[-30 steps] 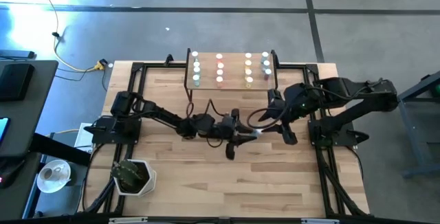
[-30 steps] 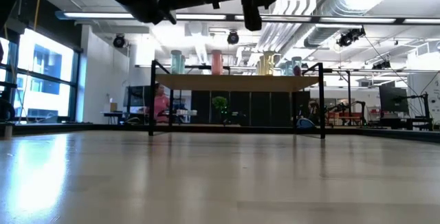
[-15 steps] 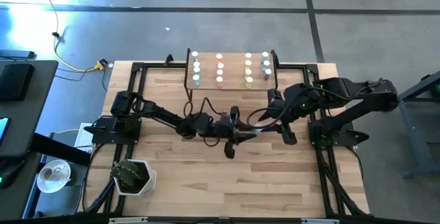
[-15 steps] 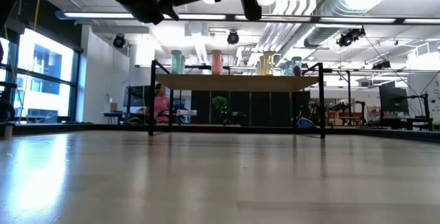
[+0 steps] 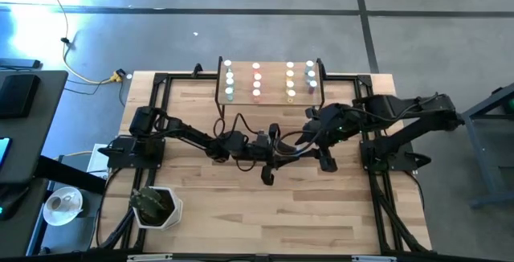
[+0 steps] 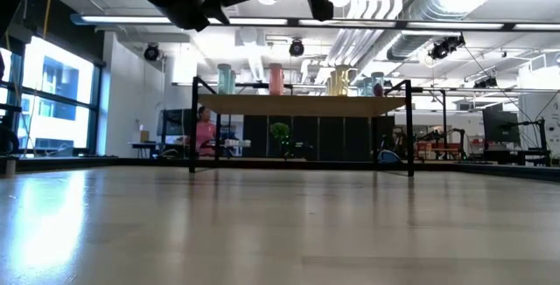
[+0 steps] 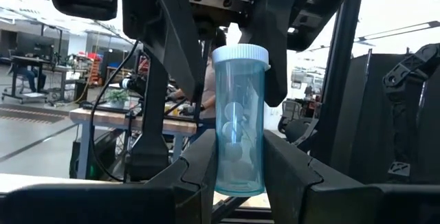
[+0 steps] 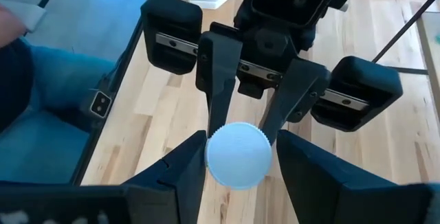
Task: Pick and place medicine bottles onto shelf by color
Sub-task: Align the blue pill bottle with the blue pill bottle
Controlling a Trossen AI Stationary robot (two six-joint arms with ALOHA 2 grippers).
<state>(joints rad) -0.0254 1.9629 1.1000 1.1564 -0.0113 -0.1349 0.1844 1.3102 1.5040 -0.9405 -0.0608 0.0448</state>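
A translucent blue bottle [image 7: 238,114] with a white cap [image 8: 238,154] is held in the air over the middle of the table. My left gripper [image 5: 277,154] is shut on it. My right gripper [image 5: 309,143] is open. Its fingers [image 7: 278,59] stand on either side of the bottle's cap end; I cannot tell whether they touch it. The shelf [image 5: 269,81] stands at the table's far edge on thin black legs. It carries rows of teal, pink, yellow and blue bottles [image 6: 276,79]. My left gripper pinches the lower part of the bottle's body [image 7: 238,165] between its two fingers, coming level from the table's left. The bottle is lifted clear of the table, and its capped end points away toward my right gripper.
A white bin [image 5: 157,207] with something dark in it sits at the table's near left corner. Black frames [image 5: 373,173] run along both sides of the table. A person [image 6: 204,132] is in the room beyond the shelf.
My right gripper has moved only slightly, still beside my left gripper, and its fingers now stand around the bottle's cap end. My left gripper has kept hold of the bottle and stayed about where it was.
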